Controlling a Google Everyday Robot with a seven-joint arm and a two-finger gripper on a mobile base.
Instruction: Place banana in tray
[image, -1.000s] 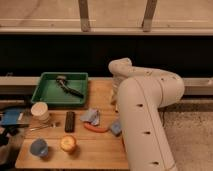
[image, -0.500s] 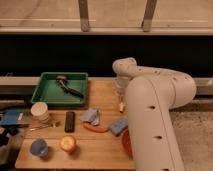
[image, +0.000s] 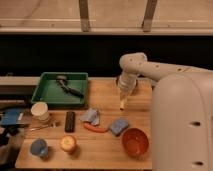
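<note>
The green tray (image: 49, 93) stands at the back left of the wooden table, with a dark tool (image: 70, 88) lying in it. My gripper (image: 123, 96) hangs at the end of the white arm over the table's back right, well to the right of the tray. It points down and seems shut on the banana (image: 122, 103), a small pale yellow piece hanging from it above the wood. The banana is outside the tray.
An orange bowl (image: 135, 141) sits at the front right. A blue sponge (image: 119, 126), an orange-red stick (image: 95, 128), a grey-blue cloth (image: 91, 116) and a black remote (image: 70, 121) lie mid-table. A white cup (image: 39, 111), blue cup (image: 39, 147) and round orange fruit (image: 68, 144) stand at the left.
The arm has swung back and to the right, uncovering the orange bowl and the table's right side. The gripper with the pale yellow piece now hangs higher.
</note>
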